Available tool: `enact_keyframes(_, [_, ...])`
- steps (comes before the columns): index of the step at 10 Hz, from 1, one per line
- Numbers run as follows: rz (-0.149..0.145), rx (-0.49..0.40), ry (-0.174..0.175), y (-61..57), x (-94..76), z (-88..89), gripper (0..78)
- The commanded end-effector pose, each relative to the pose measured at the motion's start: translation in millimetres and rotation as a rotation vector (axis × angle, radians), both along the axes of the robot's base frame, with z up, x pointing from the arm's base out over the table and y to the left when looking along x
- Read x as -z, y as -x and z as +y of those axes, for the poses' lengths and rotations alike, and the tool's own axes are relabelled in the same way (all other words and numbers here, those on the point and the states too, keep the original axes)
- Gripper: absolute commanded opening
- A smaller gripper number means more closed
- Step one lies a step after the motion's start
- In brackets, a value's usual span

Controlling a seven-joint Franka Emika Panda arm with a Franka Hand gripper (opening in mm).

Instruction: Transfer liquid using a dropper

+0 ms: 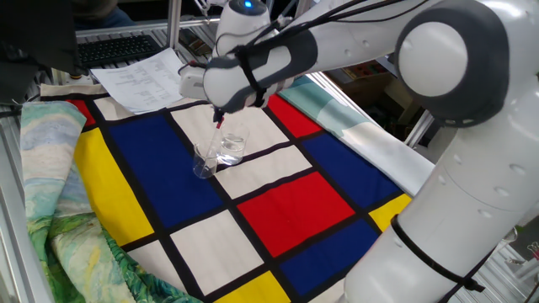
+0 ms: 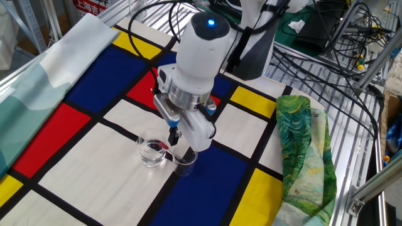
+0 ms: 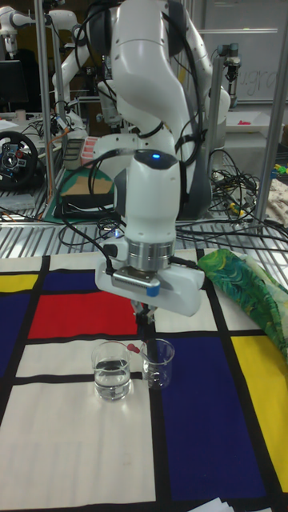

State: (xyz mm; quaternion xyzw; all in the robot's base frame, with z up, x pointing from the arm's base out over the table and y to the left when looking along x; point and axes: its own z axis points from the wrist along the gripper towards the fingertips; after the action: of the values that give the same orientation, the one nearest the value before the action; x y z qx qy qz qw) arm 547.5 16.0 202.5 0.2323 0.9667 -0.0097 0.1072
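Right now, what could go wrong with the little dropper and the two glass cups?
The two glass cups, the wider one and the narrower one, stand very close together, so the claw coming down might bump one and tip it. The dropper leans with its red bulb just above the rims, so the claw might miss that small bulb. If water spills, it would soak the coloured cloth.

I can read nothing here. The printed sheets of paper (image 1: 139, 77) beyond my gripper (image 1: 221, 116) carry lines too small to make out, and the red sign (image 2: 91, 5) behind me is cut off and blurred.
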Motion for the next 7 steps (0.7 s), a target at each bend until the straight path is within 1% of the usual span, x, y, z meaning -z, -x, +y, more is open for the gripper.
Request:
enact_keyframes(1, [-0.016,0.021,0.003,-0.3,9.4,-0.5,0.0])
enact_keyframes(2, [-0.016,0.021,0.003,-0.3,9.4,-0.5,77.5])
enact_keyframes(7, [-0.016,0.021,0.003,-0.3,9.4,-0.5,77.5])
